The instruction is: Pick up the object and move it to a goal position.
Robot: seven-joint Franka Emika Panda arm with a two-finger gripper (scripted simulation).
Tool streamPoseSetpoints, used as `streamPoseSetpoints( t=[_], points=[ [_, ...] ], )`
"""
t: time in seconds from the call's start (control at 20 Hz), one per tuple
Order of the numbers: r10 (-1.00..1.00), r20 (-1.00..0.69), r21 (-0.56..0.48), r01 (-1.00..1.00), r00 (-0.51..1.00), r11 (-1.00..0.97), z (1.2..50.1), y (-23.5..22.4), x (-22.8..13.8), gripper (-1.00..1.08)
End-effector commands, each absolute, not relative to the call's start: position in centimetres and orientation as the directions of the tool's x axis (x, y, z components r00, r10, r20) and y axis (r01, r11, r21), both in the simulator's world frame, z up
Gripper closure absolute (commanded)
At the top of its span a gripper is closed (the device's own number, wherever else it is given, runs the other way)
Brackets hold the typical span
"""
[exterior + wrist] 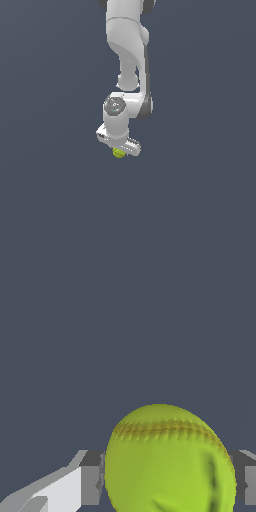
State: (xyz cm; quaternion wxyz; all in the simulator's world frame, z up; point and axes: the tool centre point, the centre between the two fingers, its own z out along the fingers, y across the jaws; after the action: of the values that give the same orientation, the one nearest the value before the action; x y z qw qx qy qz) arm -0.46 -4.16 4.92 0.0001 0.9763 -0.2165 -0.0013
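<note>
I have the arm pointing straight down so the gripper (119,148) straddles the ball (119,153) from above. In the wrist view the ball (167,461) sits right between the grey fingers (90,478), which look closed against its sides; contact seems made, so I judge it gripped.

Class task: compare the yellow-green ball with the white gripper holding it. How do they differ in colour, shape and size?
Colour: the ball is yellow-green with a brownish seam line; the gripper is white with grey finger pads.
Shape: the ball is rounded; the gripper is blocky and flat-sided.
Size: in the exterior view the ball is far narrower than the gripper body above it.
Shared: they touch, with the ball between the fingers.
</note>
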Motion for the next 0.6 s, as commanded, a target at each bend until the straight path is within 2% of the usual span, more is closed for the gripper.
streamPoseSetpoints(
  t=[0.0,0.55],
  points=[
    [-0.422,0.0,0.0,-0.422,0.907,-0.907,5.7,-3.5,-0.7,1.08],
    [-0.422,0.0,0.0,-0.422,0.907,-0.907,11.8,2.1,-4.1,1.08]
  ],
)
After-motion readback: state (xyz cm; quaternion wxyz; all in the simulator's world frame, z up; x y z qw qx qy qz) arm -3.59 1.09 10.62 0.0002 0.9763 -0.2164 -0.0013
